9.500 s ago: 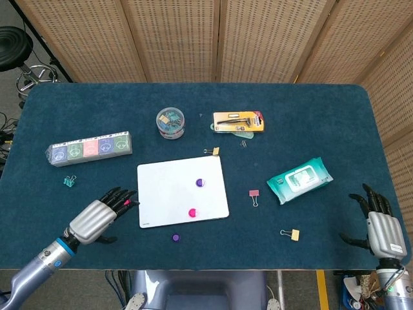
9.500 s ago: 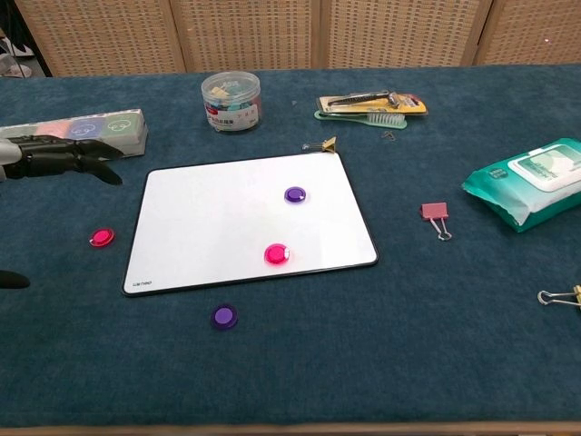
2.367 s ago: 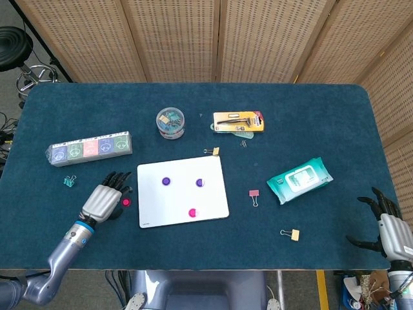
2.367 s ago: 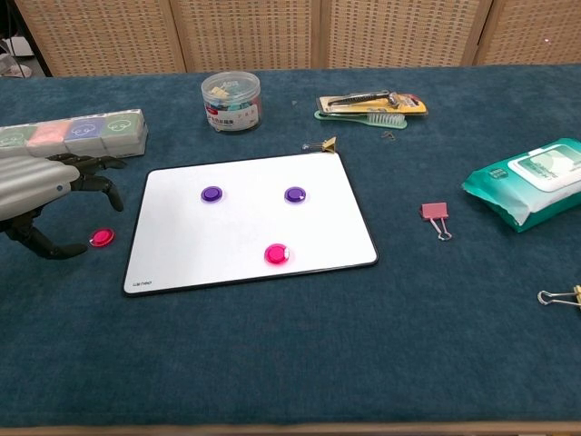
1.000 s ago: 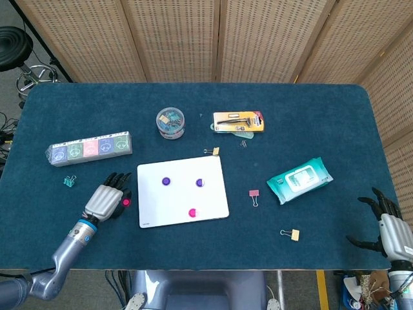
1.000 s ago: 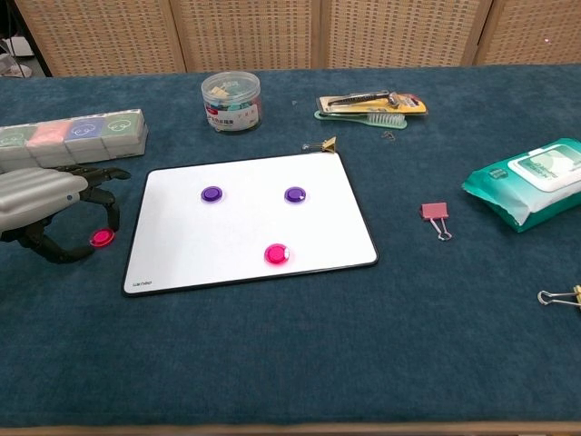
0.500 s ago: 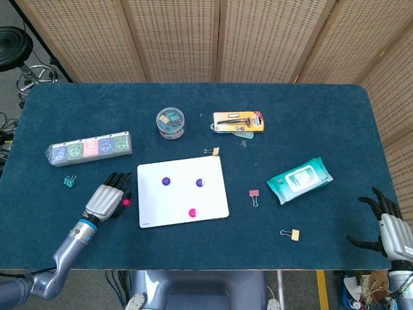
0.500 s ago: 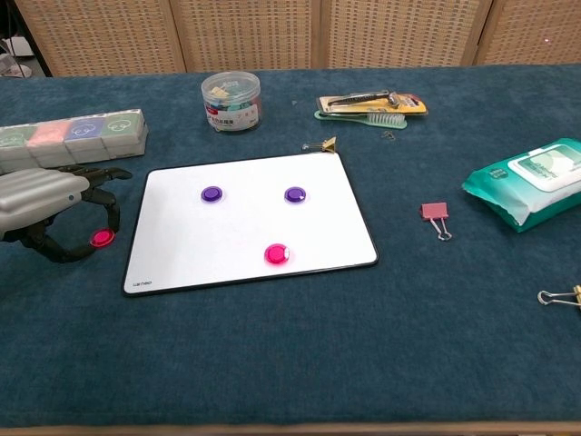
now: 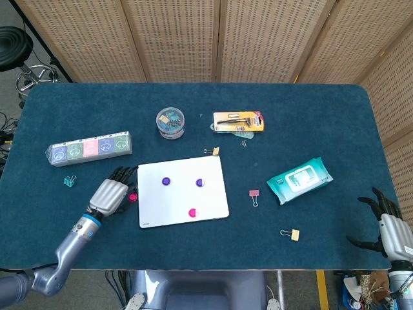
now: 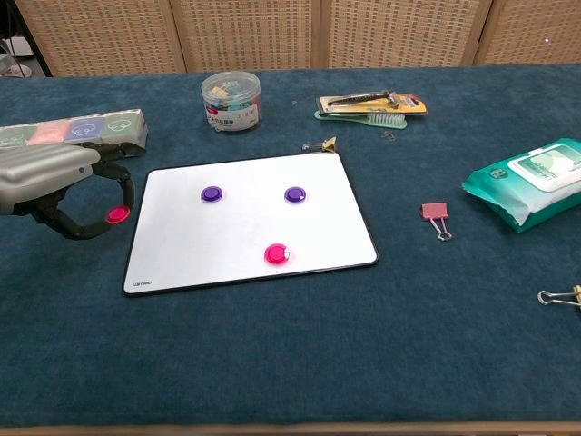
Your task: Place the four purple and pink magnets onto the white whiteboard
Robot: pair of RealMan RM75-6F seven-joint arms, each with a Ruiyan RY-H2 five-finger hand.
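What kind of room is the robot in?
Probably a robot test room, not a home: a blue-covered table scattered with office bits like a whiteboard and clip jar, with wicker screens behind.

Setting: robot test lab / demo room, not a home.
- Table [image 9: 310,116]: dark blue felt cover, rounded far corners; wicker screens [image 9: 193,39] close off far edge.
- Black stool [image 9: 13,48] w/ chrome base beyond far-left corner, cables on floor by left edge.
- Yellow floor tape [image 9: 321,290] below near edge, right side.
- Mixed props across top: clip tub [image 9: 170,122], razor pack [image 9: 239,121], wipes [image 9: 299,179], boxed set [image 9: 90,148] near left edge, loose binder clips.
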